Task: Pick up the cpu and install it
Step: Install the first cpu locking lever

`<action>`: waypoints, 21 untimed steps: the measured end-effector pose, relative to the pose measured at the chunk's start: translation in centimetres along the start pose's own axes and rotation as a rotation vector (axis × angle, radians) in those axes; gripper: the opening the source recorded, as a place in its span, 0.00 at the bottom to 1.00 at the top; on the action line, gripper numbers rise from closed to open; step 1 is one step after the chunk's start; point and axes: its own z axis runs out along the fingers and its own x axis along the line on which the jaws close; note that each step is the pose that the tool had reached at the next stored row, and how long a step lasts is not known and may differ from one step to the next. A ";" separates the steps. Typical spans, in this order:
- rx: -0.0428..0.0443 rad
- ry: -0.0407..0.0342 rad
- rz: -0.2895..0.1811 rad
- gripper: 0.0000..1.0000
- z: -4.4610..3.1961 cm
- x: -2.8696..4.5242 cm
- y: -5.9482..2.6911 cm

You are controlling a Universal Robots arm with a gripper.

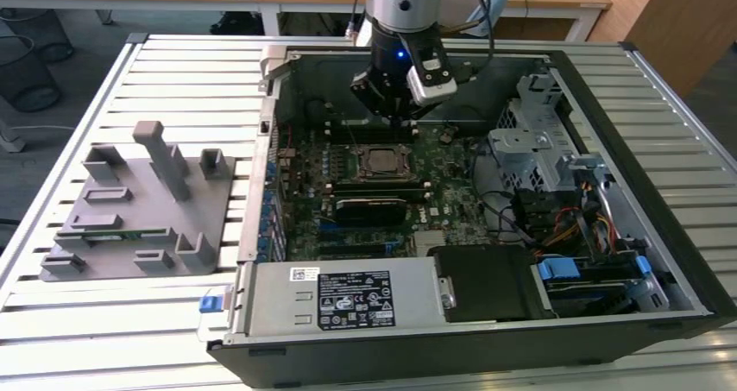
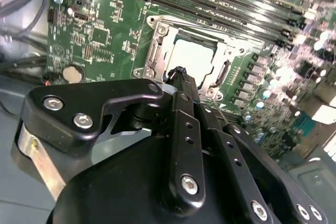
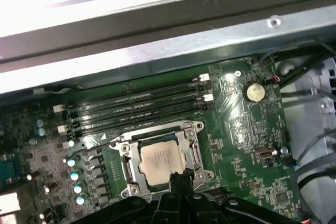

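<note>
Above the motherboard (image 1: 381, 184) socket, where the cpu (image 3: 161, 162) already sits, our gripper (image 3: 181, 178) hangs with fingers pressed together, holding nothing.

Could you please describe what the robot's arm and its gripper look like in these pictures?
In the exterior view, the arm is a silver-grey cylinder with a black wrist section carrying a small blue light. A white and grey box-shaped camera is mounted beside it, and dark cables run up behind. The gripper is matte black, built of angular linkage plates fastened with shiny silver screws, narrowing to slim black fingers.
</note>
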 end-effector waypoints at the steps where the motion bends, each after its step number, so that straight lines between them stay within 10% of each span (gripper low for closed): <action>1: -0.0008 -0.0003 -0.018 0.11 0.00 0.00 0.00; 4: -0.0018 0.0034 -0.057 0.11 0.01 0.00 0.00; 9: -0.0014 0.0306 -0.093 0.11 -0.01 0.00 0.00; 14: -0.0255 0.0346 -0.118 0.11 -0.02 0.43 -0.09; 21: -0.0267 0.0347 -0.130 0.11 -0.06 1.36 -0.29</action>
